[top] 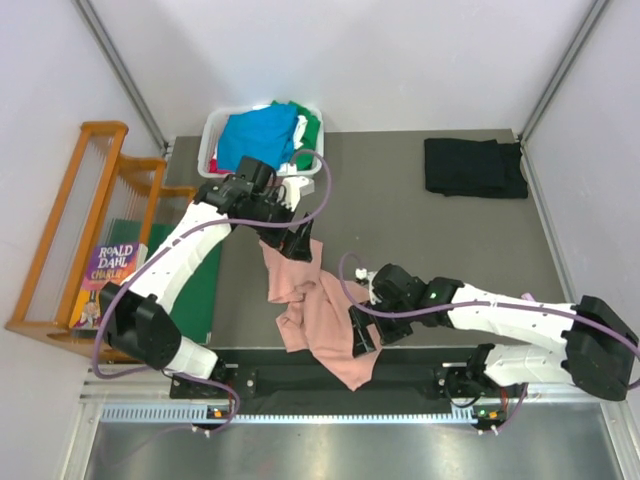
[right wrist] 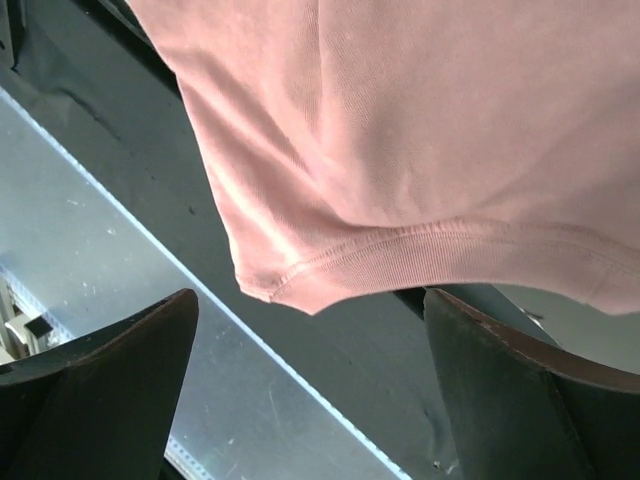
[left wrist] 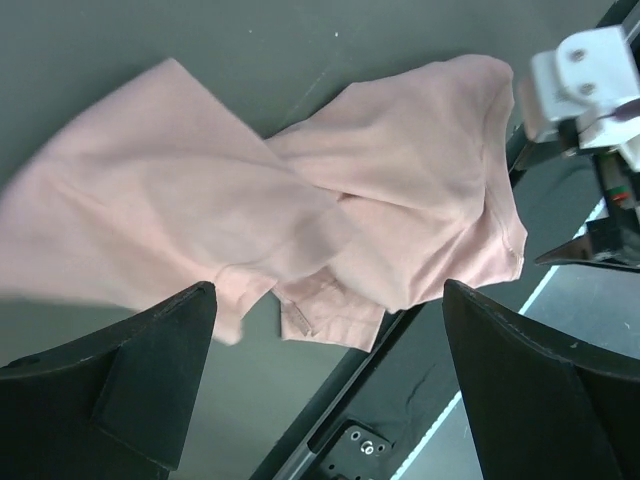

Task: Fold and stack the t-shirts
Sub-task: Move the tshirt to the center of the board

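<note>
While the pink shirt [top: 312, 312] lies crumpled at the table's [top: 430, 250] near edge, partly drooping over it, the left gripper [top: 298, 243] hangs over its far end and the right gripper [top: 362, 338] over its near hem, both with jaws wide.

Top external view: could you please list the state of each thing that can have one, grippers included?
pink t-shirt: unfolded, crumpled, one end hanging over the near table edge.
black t-shirt: folded, lying flat at the table's far right.
basket: filled with loose shirts.
blue t-shirt: unfolded, on top of the basket heap.
left gripper: open, above the pink t-shirt.
right gripper: open, at the hanging end, not gripping.
</note>
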You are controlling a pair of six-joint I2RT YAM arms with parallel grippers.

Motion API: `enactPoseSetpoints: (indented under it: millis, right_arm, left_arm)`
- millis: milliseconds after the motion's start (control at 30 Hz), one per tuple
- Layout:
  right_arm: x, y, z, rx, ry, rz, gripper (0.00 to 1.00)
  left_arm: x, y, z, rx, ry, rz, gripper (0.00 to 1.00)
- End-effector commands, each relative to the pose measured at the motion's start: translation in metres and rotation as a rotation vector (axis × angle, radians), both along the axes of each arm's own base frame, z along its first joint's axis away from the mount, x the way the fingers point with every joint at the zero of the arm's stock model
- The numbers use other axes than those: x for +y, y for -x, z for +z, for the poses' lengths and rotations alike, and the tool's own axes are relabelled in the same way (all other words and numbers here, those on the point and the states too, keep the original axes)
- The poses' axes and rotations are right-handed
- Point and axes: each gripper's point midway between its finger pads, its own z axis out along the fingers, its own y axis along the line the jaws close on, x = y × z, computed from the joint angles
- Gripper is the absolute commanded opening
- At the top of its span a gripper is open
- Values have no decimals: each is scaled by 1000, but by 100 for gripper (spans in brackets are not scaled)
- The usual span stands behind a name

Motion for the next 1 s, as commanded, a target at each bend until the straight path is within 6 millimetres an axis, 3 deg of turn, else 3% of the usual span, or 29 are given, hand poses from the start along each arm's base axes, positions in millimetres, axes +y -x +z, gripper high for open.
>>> enactPoseSetpoints:
  millis: [0, 133, 267, 467, 633, 733, 967]
  right_arm:
    - [23, 1, 1, -16, -32, 17, 93]
    - [25, 16, -13, 2, 30, 58, 92]
    - [15, 37, -20, 11, 77, 78, 92]
    - [-6, 49, -16, -1, 89, 29, 87]
    - [-7, 52, -24, 11, 74, -9, 78]
    - [-1, 51, -29, 15, 72, -3, 78]
    - [19, 45, -31, -4, 71, 43, 77]
  left_arm:
    - [0, 8, 3, -7, 33, 1, 99]
    - [3, -2, -29, -3, -2, 44, 99]
    - [11, -8, -67, 24, -73, 84, 99]
    - [9, -17, -96, 66, -125, 81, 98]
    - [11, -28, -120, 69, -173, 84, 98]
    - [11, -30, -130, 93, -182, 83, 97]
    - [4, -30, -113, 88, -144, 77, 97]
